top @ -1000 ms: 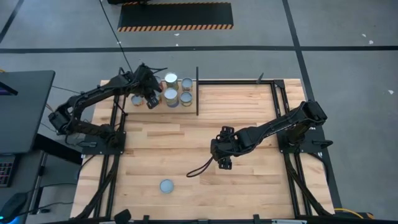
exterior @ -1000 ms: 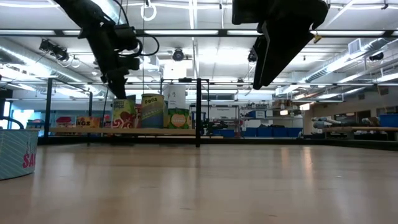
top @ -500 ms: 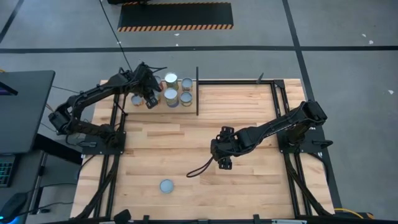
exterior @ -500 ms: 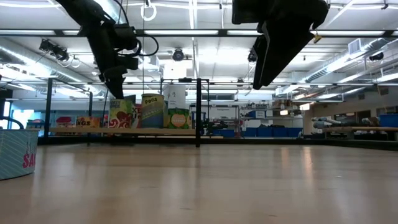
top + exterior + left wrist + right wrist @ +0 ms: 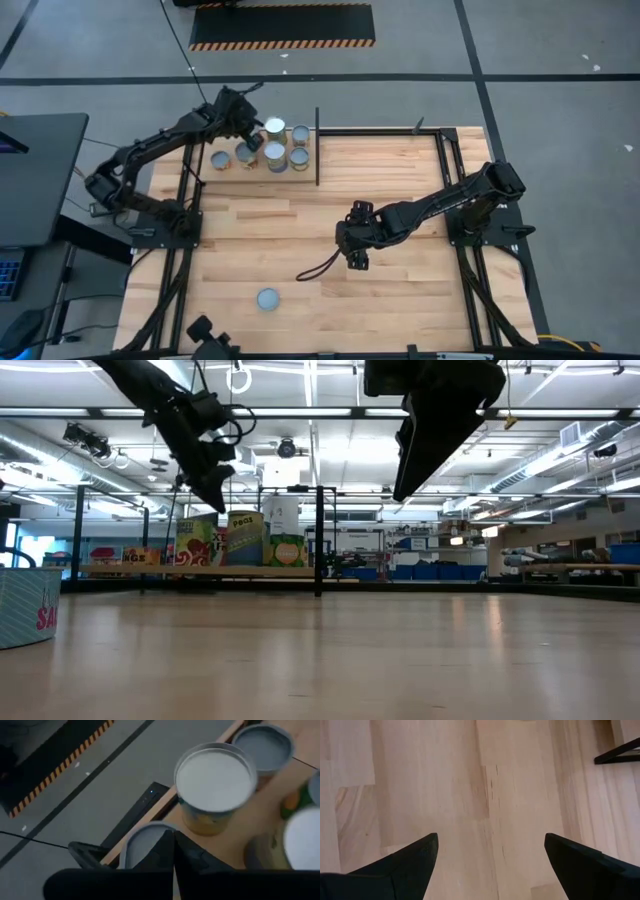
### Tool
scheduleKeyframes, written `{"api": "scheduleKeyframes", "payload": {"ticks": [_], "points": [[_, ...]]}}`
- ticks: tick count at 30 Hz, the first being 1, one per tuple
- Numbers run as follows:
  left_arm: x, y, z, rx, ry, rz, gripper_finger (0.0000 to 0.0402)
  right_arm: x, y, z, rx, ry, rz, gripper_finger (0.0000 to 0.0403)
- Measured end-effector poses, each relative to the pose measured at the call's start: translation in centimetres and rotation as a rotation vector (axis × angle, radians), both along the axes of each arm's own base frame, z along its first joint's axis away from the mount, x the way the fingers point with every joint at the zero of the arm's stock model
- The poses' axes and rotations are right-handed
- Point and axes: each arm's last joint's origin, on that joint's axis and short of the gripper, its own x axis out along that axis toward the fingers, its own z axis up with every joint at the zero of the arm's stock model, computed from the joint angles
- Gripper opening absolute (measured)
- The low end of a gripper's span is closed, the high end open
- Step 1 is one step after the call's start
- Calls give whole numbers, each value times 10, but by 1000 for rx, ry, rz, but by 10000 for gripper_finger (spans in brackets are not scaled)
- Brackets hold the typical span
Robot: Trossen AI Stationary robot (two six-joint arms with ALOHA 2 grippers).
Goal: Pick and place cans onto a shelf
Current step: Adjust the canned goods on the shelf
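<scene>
From above, the shelf (image 5: 262, 168) sits at the table's (image 5: 400, 290) far left corner, its long side running along the far edge. Seven cans (image 5: 275, 158) stand upright on it in a tight cluster, round tops facing up; the left arm partly covers them. The left gripper (image 5: 250, 135) hovers over the cluster, fingers pressed together and holding nothing. An eighth can, the lone can (image 5: 267, 299), stands upright near the table's front edge. The right gripper (image 5: 352, 255) hangs over mid-table, fingers spread wide and empty.

At table height, labels on the shelved cans show, though most of the print is too small to read. The lone can is cut off at the picture's left edge. A large hall with ceiling lights lies behind.

The left wrist view looks down on can tops; closed fingers (image 5: 170, 852) hide part of one can.

The right wrist view shows only pale planks between its parted fingers (image 5: 410, 860).
</scene>
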Motion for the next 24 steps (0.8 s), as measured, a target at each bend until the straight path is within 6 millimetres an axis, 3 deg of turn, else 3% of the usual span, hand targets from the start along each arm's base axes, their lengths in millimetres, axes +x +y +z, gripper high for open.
{"api": "scheduleKeyframes", "payload": {"ticks": [9, 24], "points": [[2, 18, -28, -43, 91, 88, 7, 0, 0, 0, -1, 4, 0, 374], [-2, 28, -26, 10, 60, 157, 7, 0, 0, 0, -1, 5, 0, 374]]}}
